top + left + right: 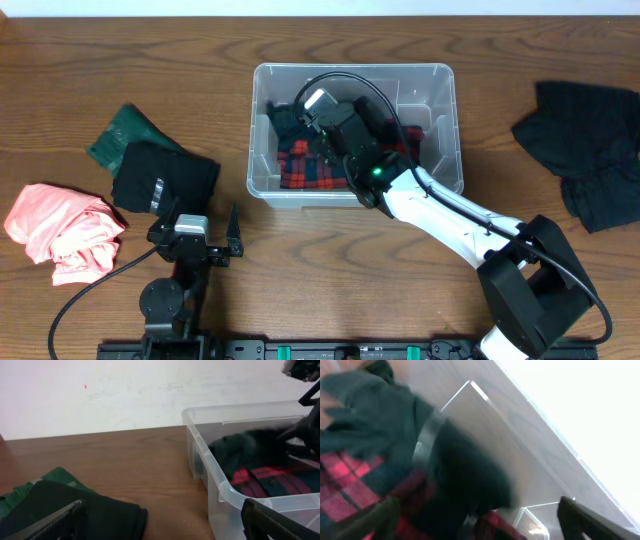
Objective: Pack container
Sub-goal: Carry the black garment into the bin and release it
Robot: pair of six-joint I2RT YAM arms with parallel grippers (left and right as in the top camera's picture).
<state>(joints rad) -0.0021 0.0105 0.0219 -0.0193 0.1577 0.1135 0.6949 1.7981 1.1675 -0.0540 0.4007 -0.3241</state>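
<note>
The clear plastic container stands at the table's middle back; it also shows in the left wrist view and the right wrist view. In it lie a red plaid cloth and a black garment on top of it. My right gripper reaches down into the container, jaws wide open just over the black garment. My left gripper is open and empty, raised over the table in front of the container's left corner.
A black cloth with white stripes lies on a green cloth left of the container. A pink cloth lies at the far left. A large black garment lies at the right edge.
</note>
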